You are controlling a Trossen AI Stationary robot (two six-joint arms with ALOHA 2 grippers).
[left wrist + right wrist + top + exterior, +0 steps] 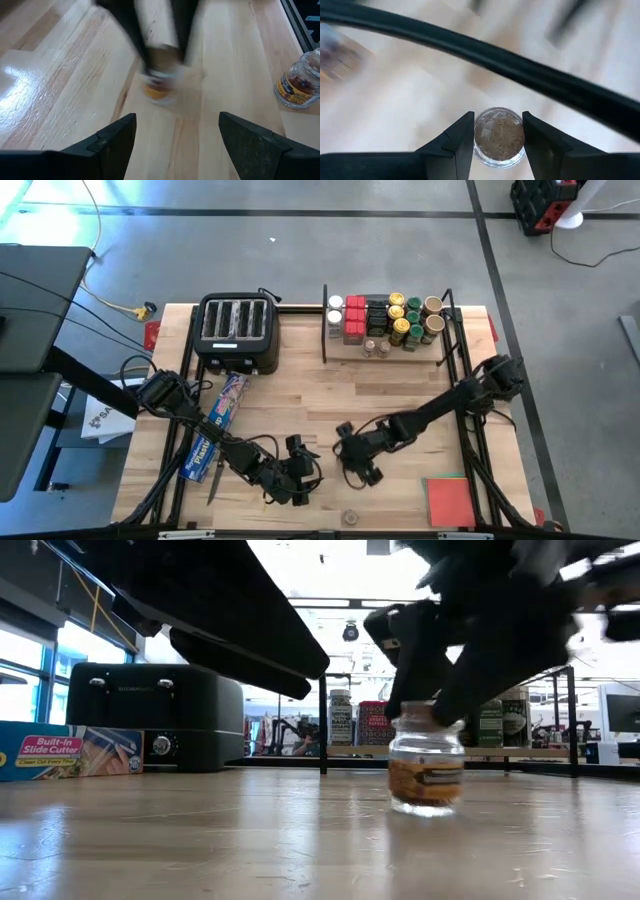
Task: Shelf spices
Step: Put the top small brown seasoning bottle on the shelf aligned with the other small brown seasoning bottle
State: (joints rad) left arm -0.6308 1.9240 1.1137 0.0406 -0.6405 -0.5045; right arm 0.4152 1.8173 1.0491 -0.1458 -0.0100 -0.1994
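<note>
Desk [300, 395]: pale wood planks, grain visible, smooth sealed finish; we note soft sheen in low view.
Small jar [499, 136]: clear glass, glossy; we see coarse brown granular fill.
Second jar [297, 82]: clear glass, paper label.
Right gripper [497, 145] fingers [457, 147]: matt black plastic, we think.
Toaster [238, 332]: black casing, satin.
Shelf [385, 352]: light wood board, thin black metal rods.
Wrap box [60, 752]: printed card, slight gloss.
Pad [450, 500]: flat red, matt.

Small clear jar [499, 137] of brown spice sits between both fingers [457, 145], touching each; black cable [520, 70] crosses beyond; tabletop [410, 115] below.
</note>
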